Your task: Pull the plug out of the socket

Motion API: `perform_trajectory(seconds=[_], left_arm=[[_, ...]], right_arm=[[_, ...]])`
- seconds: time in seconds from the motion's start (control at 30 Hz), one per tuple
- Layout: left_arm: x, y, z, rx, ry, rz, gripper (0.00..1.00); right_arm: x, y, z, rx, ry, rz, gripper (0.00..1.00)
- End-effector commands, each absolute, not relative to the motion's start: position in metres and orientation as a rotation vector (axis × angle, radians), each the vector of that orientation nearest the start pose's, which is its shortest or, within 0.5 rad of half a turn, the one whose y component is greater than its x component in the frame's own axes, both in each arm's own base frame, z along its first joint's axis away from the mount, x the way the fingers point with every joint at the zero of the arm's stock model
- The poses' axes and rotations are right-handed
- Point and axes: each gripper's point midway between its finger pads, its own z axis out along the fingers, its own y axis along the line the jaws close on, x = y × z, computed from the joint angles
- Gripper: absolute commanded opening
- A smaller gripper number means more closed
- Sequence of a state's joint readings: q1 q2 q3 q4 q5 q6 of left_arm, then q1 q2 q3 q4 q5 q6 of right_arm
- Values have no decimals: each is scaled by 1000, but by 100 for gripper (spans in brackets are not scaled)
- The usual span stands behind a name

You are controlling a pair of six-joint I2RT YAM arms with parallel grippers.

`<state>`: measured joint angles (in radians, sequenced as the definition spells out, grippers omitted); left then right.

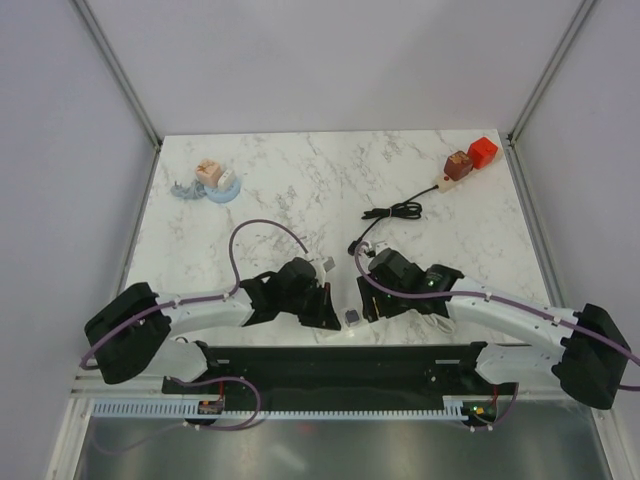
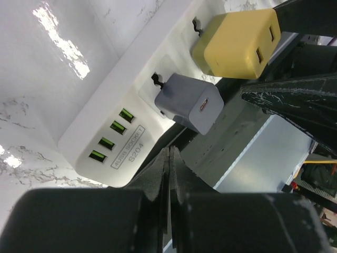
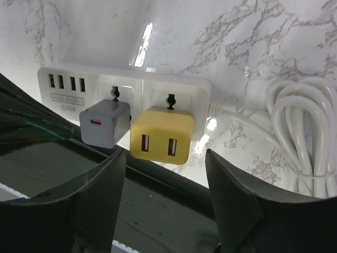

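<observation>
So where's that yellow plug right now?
In the right wrist view, the yellow plug sits in the white power strip, just right of the grey plug, toward the coiled white cord.

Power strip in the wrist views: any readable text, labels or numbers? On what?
"S204": printed on the white power strip, under its four USB ports.
"4USB SOCKET": boxed line between the ports and "S204", small; the first character is uncertain.
No print shows on the grey charger or the yellow charger.
Top external view: nothing readable, everything is too small.
</observation>
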<state>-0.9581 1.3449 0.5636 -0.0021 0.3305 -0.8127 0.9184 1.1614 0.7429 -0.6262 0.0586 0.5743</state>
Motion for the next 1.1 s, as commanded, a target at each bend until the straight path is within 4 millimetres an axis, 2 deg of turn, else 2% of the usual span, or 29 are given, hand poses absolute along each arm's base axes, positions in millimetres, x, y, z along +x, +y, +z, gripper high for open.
perform_trajectory(seconds=[0.0,0.2,0.5,0.53,0.6,0.63,0.67,0.87,0.97,1.07], left_arm=[[124,-323,65,331,2588,-1158,2],[120,-314,48,269,2647,-1110,2],[117,-303,24,204,2729,-1022,2],[117,-301,21,194,2741,-999,2],[116,-299,16,184,2759,-974,2],[115,-297,13,176,2770,-960,2],[115,-295,10,170,2778,-945,2],[115,-289,1,139,2800,-897,2],[112,-292,7,175,2780,-941,2],[109,-304,36,272,2652,-1101,2]], right_arm=[[168,229,93,-383,2568,427,69],[167,234,86,-386,2574,363,62],[168,231,83,-374,2555,227,44],[170,233,87,-361,2543,220,33],[167,232,89,-376,2529,167,19],[172,233,97,-360,2495,149,6],[171,233,98,-362,2495,141,0],[169,237,120,-320,2430,217,0],[168,238,126,-325,2413,250,0],[169,235,121,-343,2418,217,0]])
